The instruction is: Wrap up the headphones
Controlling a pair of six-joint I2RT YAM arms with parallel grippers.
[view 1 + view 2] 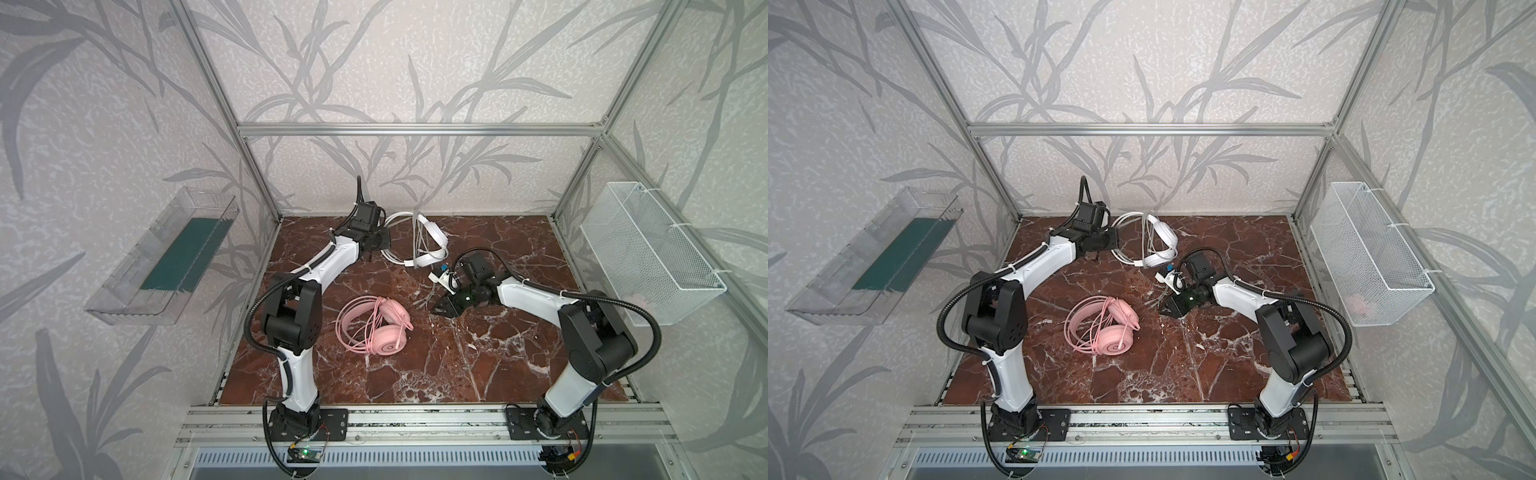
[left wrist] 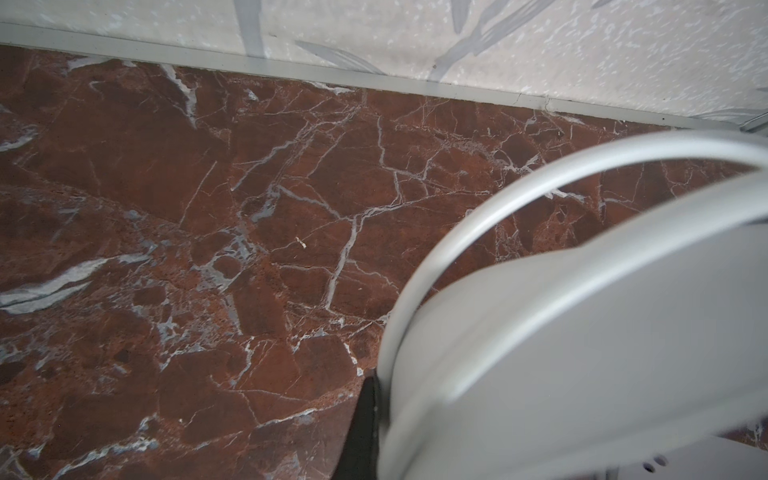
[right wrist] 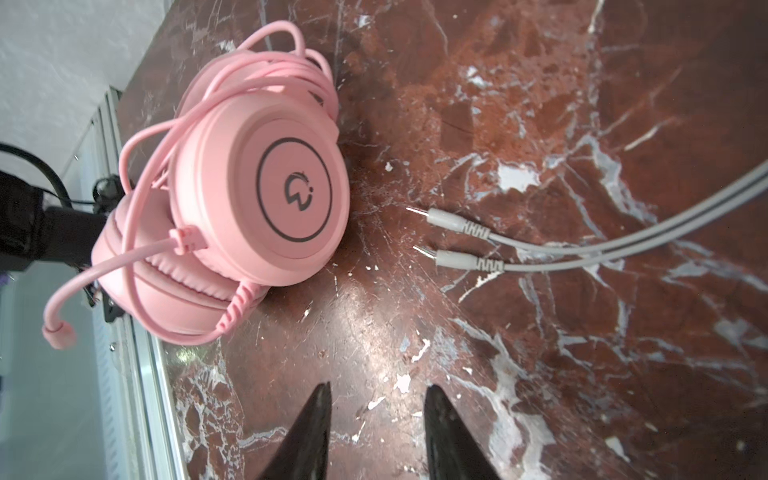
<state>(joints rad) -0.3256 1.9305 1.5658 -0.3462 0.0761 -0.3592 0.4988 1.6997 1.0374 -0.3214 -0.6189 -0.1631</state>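
Observation:
The white headphones (image 1: 430, 243) stand at the back of the marble table. My left gripper (image 1: 383, 243) is shut on their headband (image 2: 582, 332), and one black finger (image 2: 365, 419) shows beside it in the left wrist view. Their white cable ends in two plugs (image 3: 451, 239) that lie loose on the table, just ahead of my right gripper (image 3: 378, 392). That gripper (image 1: 440, 307) is open with nothing between its fingers. The pink headphones (image 1: 382, 328) lie at the table's middle, folded, with their cable (image 3: 232, 83) looped around the cups.
A clear plastic tray (image 1: 166, 257) hangs on the left wall. On the right wall hangs a white wire basket (image 1: 648, 253) with something pink (image 1: 1360, 305) in it. Aluminium frame posts stand at the table's back corners.

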